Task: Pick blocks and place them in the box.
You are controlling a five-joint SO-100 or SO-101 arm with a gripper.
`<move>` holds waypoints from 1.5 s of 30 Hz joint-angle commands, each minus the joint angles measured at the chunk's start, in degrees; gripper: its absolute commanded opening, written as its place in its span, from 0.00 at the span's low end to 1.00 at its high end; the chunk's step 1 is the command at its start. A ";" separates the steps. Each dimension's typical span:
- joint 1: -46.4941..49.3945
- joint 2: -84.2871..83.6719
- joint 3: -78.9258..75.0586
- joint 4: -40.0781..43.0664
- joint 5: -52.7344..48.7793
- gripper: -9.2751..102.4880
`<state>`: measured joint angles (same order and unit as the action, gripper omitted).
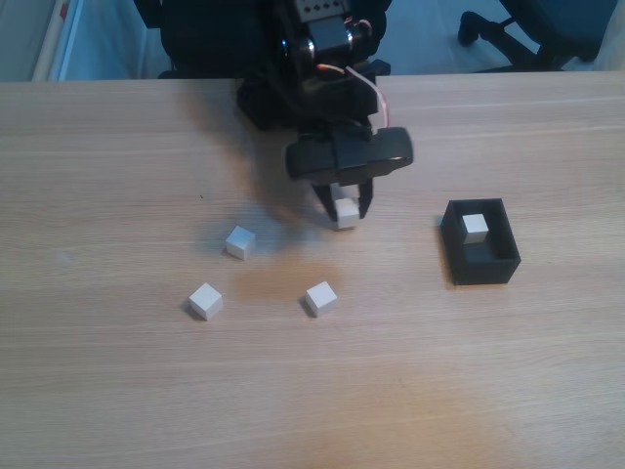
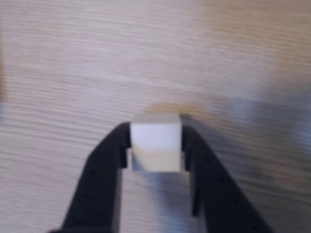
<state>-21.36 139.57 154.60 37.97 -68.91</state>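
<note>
Jaws [image 1: 345,217] above pale wooden table [image 1: 439,391]

No writing, label, brand, number or sign can be read anywhere in the fixed view or the wrist view.
</note>
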 commanded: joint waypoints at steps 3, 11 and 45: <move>-7.56 -6.24 -20.21 9.32 6.68 0.08; -13.27 -19.78 -40.08 10.11 12.22 0.08; -5.36 -24.52 -39.37 12.83 9.84 0.11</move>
<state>-31.46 110.13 112.15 50.27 -56.78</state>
